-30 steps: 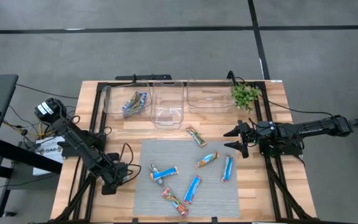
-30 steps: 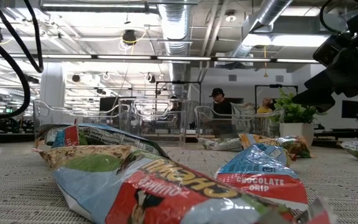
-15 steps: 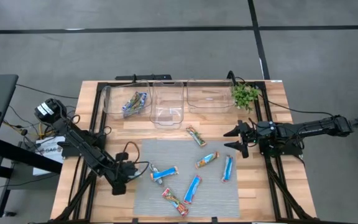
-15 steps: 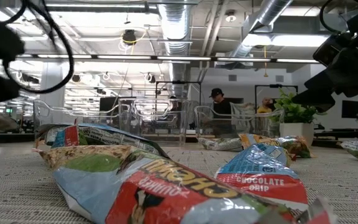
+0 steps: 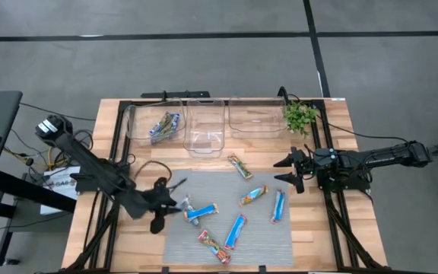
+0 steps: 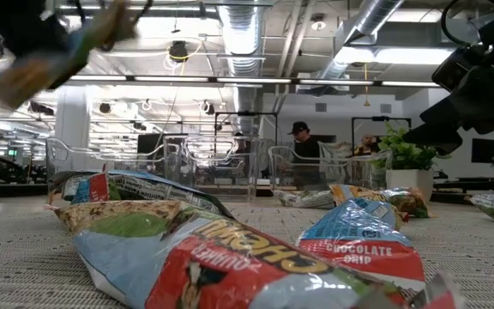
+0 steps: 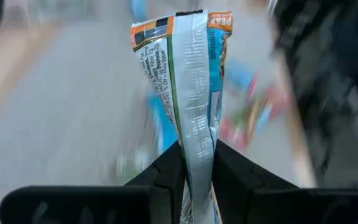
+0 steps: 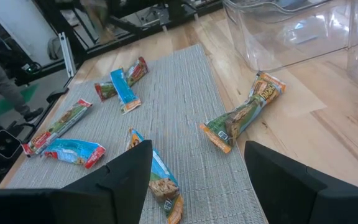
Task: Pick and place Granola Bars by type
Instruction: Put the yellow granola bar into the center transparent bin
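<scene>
In your left wrist view, the mat and bars behind the pinched granola bar are smeared beyond reading, and the wrapper's lower end runs off at 6 o'clock. In the low view the lifted bar at 10 o'clock is a blur.

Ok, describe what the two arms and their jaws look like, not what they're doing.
Both arms are dark, slim and jointed, with black cables looping along them. The left arm has a round dark joint housing at its base end. The right arm tapers to the right gripper, whose jaws are black, flat-sided and pointed.
</scene>
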